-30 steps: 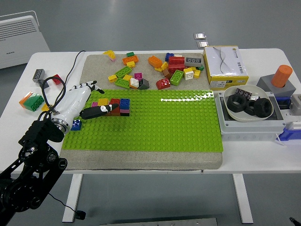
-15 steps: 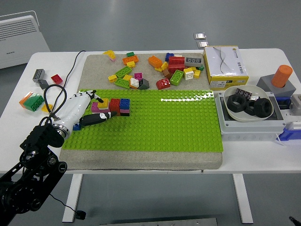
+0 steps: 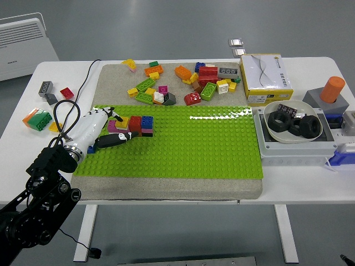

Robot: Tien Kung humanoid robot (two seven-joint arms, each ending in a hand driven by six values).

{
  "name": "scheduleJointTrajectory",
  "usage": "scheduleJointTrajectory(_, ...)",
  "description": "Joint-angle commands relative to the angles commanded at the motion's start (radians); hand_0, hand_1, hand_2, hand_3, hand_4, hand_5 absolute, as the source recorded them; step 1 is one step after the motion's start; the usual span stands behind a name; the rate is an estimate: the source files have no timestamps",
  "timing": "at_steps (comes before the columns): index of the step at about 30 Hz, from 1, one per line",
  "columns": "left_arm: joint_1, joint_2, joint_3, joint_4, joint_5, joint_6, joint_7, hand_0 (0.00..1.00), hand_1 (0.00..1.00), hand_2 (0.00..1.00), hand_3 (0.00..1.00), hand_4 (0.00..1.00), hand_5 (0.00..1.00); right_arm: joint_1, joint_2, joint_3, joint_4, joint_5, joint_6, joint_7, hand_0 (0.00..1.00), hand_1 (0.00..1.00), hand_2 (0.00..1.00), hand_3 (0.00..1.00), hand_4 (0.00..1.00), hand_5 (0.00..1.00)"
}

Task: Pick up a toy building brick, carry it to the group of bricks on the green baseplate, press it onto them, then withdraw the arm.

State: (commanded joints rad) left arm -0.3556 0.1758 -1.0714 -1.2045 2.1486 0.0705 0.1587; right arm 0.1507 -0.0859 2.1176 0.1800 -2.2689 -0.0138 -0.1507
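Head view shows the left hand [image 3: 102,132] lying low over the near-left part of the green baseplate [image 3: 194,144], pulled back toward the robot compared with a second ago, when it reached further in against the brick group [image 3: 135,124]. Over the last half second it has barely shifted. Its fingers [image 3: 117,137] stretch out loosely toward the group and hold nothing; one dark fingertip stops just beside the red and black bricks. The group of pink, yellow, red, blue and black bricks sits on the baseplate's far-left part. I judge the pressing finished and the arm's withdrawal not yet begun. A small blue brick [image 3: 90,149] peeks out beside the wrist. Loose bricks [image 3: 183,83] remain beyond the baseplate. No right hand appears
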Motion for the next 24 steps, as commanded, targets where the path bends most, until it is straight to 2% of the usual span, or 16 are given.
scheduleJointTrajectory(24,-0.010,-0.013,-0.004,0.029,-0.015,-0.008,0.002,0.979,0.944,0.937,0.660,0.998,0.782,0.000,0.000,-0.006,0.000,0.000,-0.001,0.000,0.518,0.616,0.623,0.780,0.823,0.963)
